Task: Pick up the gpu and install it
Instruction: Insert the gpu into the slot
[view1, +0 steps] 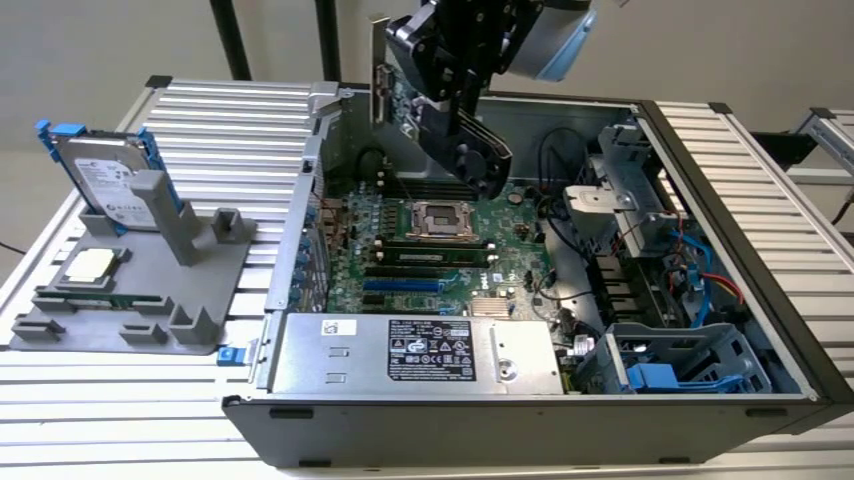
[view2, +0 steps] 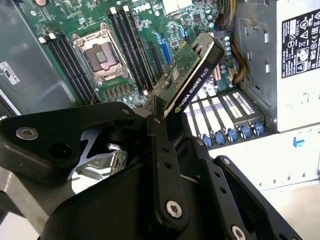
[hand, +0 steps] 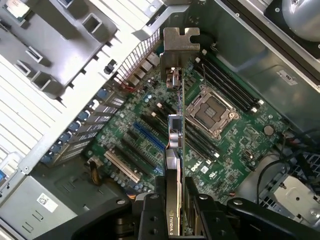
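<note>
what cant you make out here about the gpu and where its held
- Exterior view: the upper part of the hand is cut off by the top edge.
- First wrist view: the gpu is edge-on, so neither face shows; it covers a strip of the motherboard.
- Second wrist view: the hand's black body hides the gpu's gripped end.
</note>
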